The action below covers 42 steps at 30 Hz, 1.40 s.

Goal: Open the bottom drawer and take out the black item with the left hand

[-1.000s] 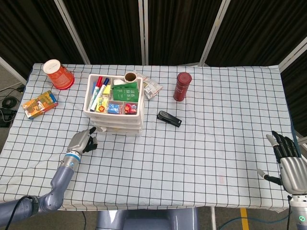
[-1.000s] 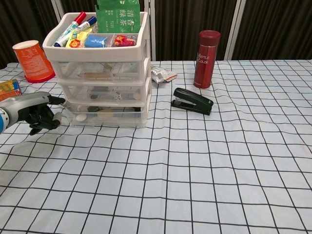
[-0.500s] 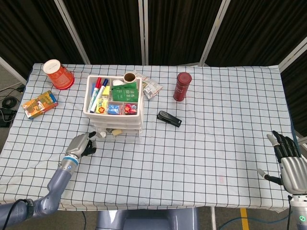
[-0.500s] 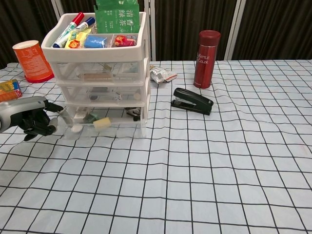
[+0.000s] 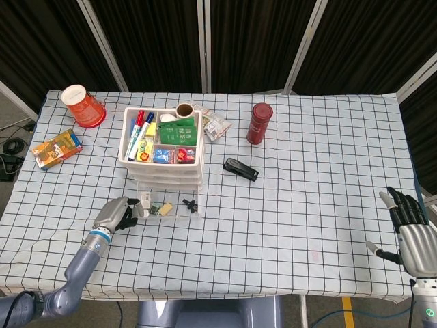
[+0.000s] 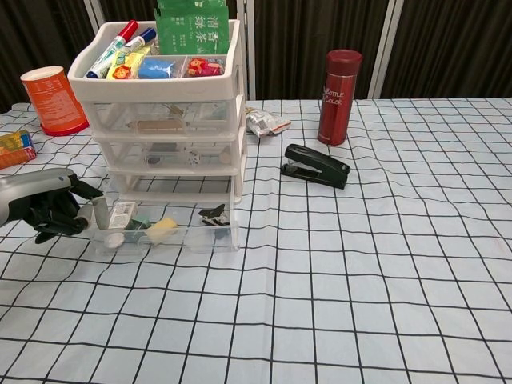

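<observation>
Drawer unit (image 6: 164, 120) is seen standing on the checked table (image 5: 287, 219), well apart from every table edge; its clear bottom drawer (image 6: 164, 232) is pulled well out toward the robot, so the contents lie exposed from above; the left hand (image 6: 44, 212) is found at the drawer's left front corner, fingers curled in and pressed against that corner, though whether the handle is actually gripped cannot be told from either view; the right hand (image 5: 412, 236) is held far off at the table's right edge, fingers spread and nothing in it, so the left hand is judged much the nearer. Within the drawer the black item (image 6: 212, 214) lies at the right end, near the drawer's right wall, so it is across the drawer's full width from the left hand; it appears to be a small clip, but its long axis cannot be made out at this size; between it and the hand lie a yellow piece (image 6: 162, 230) and a white packet (image 6: 122, 213). Room above the open drawer is limited at the back by the overhanging upper drawers; the front part is open from above; the black stapler (image 6: 315, 166) and red bottle (image 6: 339, 85) stand well clear to the right.
</observation>
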Each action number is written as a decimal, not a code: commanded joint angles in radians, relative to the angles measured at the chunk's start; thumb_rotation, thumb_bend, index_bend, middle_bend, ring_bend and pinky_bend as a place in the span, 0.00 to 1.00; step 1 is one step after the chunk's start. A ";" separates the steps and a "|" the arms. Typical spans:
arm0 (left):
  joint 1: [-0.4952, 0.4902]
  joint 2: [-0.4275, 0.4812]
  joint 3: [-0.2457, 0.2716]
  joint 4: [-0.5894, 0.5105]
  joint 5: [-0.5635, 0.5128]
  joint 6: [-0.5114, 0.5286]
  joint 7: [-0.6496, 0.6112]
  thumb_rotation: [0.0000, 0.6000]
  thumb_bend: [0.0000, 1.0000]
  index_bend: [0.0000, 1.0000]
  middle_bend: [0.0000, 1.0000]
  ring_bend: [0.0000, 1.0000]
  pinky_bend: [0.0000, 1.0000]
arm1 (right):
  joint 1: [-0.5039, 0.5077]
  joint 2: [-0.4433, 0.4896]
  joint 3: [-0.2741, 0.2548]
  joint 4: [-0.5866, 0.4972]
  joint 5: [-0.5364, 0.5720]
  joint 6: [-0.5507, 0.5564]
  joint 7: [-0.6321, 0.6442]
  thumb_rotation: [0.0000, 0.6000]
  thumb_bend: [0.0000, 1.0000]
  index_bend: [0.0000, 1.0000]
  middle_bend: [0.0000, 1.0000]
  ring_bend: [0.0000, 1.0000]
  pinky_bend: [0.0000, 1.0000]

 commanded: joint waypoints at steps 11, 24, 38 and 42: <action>0.036 0.034 -0.004 -0.017 0.109 0.048 -0.064 1.00 0.80 0.37 0.92 0.91 0.76 | 0.000 -0.001 0.000 0.000 0.001 0.000 -0.003 1.00 0.02 0.01 0.00 0.00 0.00; 0.040 0.162 -0.012 -0.136 0.277 0.150 0.027 1.00 0.58 0.36 0.91 0.90 0.74 | 0.001 -0.002 0.003 0.001 0.006 -0.003 -0.004 1.00 0.02 0.01 0.00 0.00 0.00; -0.052 0.171 -0.005 -0.135 0.214 0.110 0.286 1.00 0.17 0.37 0.90 0.90 0.74 | 0.003 0.009 0.012 0.004 0.028 -0.013 0.027 1.00 0.02 0.01 0.00 0.00 0.00; -0.076 0.150 0.003 -0.111 0.209 0.115 0.353 1.00 0.15 0.40 0.90 0.90 0.75 | 0.005 0.011 0.015 0.008 0.035 -0.019 0.036 1.00 0.02 0.01 0.00 0.00 0.00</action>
